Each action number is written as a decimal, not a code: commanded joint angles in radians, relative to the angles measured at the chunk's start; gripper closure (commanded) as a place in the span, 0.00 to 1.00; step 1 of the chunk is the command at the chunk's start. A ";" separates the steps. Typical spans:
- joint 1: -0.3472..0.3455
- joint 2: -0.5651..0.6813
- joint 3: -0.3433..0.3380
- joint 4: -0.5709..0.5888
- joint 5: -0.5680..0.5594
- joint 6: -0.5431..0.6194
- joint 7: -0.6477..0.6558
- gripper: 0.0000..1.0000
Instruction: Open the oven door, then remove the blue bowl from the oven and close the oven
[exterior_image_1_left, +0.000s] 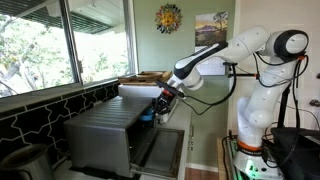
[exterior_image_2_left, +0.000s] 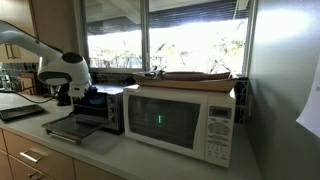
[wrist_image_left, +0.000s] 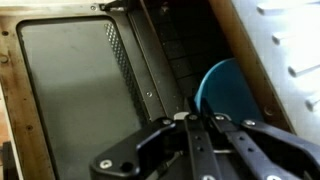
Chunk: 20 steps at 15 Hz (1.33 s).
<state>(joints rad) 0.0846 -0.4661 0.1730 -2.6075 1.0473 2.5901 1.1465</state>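
The silver-grey oven (exterior_image_1_left: 100, 130) stands on the counter with its oven door (exterior_image_1_left: 160, 150) folded down flat in front. In the wrist view the oven door (wrist_image_left: 70, 100) lies to the left and the blue bowl (wrist_image_left: 225, 90) sits inside the oven's dark opening. My gripper (wrist_image_left: 195, 118) reaches into that opening, and its fingers are shut on the bowl's near rim. In both exterior views the gripper (exterior_image_1_left: 165, 97) (exterior_image_2_left: 72, 95) is at the oven mouth, just above the open oven door (exterior_image_2_left: 70, 128). Most of the bowl is hidden there.
A white microwave (exterior_image_2_left: 180, 115) stands beside the oven (exterior_image_2_left: 105, 108), with a flat wooden tray (exterior_image_2_left: 195, 75) on top. Windows and a dark tiled backsplash (exterior_image_1_left: 40, 115) run behind the counter. The oven's side wall (wrist_image_left: 270, 60) is close to the bowl.
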 joint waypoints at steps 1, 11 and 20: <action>-0.025 -0.076 -0.001 -0.037 -0.108 -0.127 0.035 0.94; -0.075 -0.183 -0.031 -0.026 -0.354 -0.441 0.012 0.95; -0.083 -0.245 -0.055 0.035 -0.389 -0.556 -0.056 0.94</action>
<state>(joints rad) 0.0131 -0.7107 0.1104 -2.5758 0.6533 2.0409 1.0942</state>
